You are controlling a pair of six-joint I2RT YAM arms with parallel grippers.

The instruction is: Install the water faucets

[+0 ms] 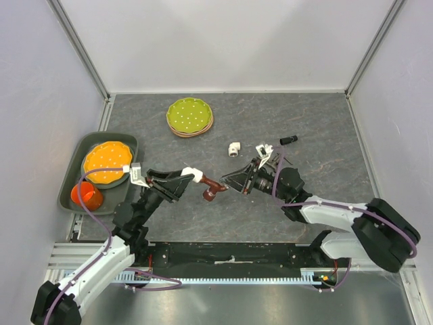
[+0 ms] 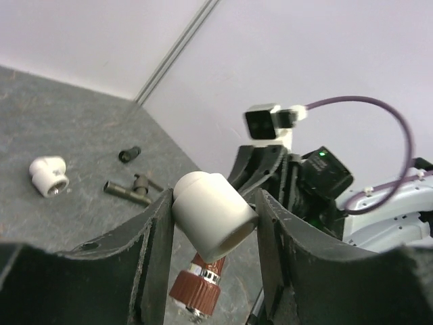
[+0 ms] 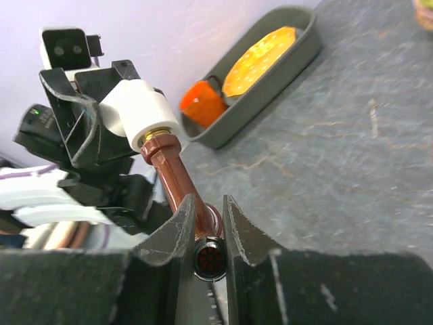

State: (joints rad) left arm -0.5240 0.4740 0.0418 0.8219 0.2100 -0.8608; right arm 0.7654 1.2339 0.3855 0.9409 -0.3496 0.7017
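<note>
My left gripper is shut on a white elbow fitting, held above the table. The reddish-brown faucet has one end in that fitting; its ribbed handle hangs below. My right gripper is shut on the faucet's spout end, facing the left gripper. The dark grey faucet lies on the table behind, next to a second white elbow and a short black cylinder. In the top view the right wrist hides part of the dark grey faucet.
A stack of green plates sits at the back centre. A grey tray at the left holds an orange plate and an orange cup. Walls close in the table on three sides.
</note>
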